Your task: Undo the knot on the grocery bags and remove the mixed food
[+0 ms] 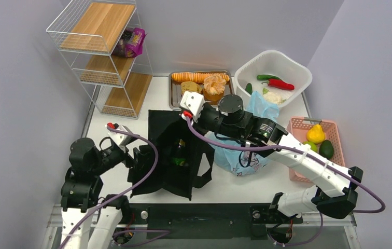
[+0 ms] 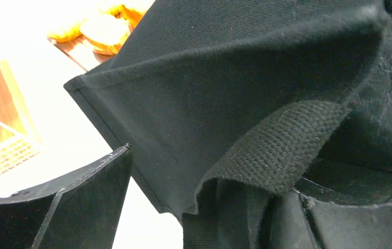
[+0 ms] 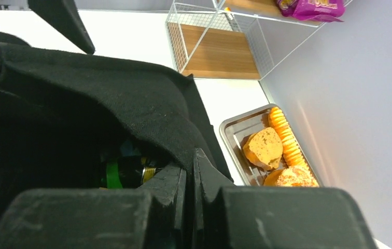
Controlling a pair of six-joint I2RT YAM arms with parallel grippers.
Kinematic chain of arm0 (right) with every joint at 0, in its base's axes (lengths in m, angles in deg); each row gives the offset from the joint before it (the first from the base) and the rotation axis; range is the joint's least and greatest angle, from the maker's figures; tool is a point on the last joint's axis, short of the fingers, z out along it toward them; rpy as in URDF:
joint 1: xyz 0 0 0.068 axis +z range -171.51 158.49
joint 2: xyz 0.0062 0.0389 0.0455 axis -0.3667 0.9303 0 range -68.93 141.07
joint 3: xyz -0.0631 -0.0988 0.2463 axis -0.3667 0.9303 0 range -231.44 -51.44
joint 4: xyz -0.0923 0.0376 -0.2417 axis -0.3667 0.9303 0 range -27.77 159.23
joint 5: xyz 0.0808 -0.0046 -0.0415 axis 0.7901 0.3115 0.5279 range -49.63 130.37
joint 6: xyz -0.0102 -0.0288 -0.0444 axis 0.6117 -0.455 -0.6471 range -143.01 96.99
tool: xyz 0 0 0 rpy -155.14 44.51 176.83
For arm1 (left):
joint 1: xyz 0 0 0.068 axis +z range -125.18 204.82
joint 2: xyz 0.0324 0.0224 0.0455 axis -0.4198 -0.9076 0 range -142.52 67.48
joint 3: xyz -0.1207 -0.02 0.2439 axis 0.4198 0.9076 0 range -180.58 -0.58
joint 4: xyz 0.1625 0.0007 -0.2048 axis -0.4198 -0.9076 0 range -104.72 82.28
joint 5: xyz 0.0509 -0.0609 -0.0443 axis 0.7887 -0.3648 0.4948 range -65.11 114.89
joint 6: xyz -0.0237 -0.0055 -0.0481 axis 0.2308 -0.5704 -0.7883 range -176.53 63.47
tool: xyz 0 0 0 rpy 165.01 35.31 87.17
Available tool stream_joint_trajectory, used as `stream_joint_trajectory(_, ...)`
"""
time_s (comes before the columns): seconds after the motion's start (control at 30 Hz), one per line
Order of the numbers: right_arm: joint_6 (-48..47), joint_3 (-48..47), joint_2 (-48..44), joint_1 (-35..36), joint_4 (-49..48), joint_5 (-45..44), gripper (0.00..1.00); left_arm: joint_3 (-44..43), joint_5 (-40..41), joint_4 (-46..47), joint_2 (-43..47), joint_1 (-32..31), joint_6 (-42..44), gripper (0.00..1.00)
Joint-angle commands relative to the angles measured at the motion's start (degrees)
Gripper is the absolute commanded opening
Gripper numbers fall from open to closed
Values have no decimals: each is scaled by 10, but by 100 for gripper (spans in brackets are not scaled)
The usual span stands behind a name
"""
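The black tote (image 1: 170, 155) stands open mid-table with a green bottle (image 1: 179, 153) inside it. My right gripper (image 1: 186, 115) is shut on the tote's far rim (image 3: 147, 111), and the bottle (image 3: 126, 171) shows just under the pinched cloth. At the tote's left side my left gripper (image 1: 141, 155) is open. Its fingers (image 2: 80, 207) stand wide apart, with the tote's wall (image 2: 209, 88) and webbing handle (image 2: 282, 145) between them, ungripped. The pale blue plastic bag (image 1: 246, 158) lies right of the tote under my right arm. Its knot is hidden.
A metal tray (image 1: 175, 96) at the back holds a sliced loaf, bread and a round pastry (image 1: 214, 83). The white tub (image 1: 297, 72) has peppers and cauliflower (image 1: 273, 97). A pink basket (image 1: 334, 129) holds a pear and an avocado. Purple packets (image 1: 131, 42) sit on the wire shelf (image 1: 98, 52).
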Motion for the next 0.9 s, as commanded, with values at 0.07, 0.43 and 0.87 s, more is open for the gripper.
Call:
stream_joint_trajectory(0.07, 27, -85, 7, 11, -88, -73, 0, -132, 2, 64, -43, -2, -100, 78)
stream_joint_trajectory(0.43, 141, -114, 68, 2, -16, -196, 0, -373, -246, -160, -205, -16, -52, 66)
stream_joint_trajectory(0.87, 242, -190, 111, -25, 44, -224, 0, -261, 140, -95, -299, -309, -124, 41)
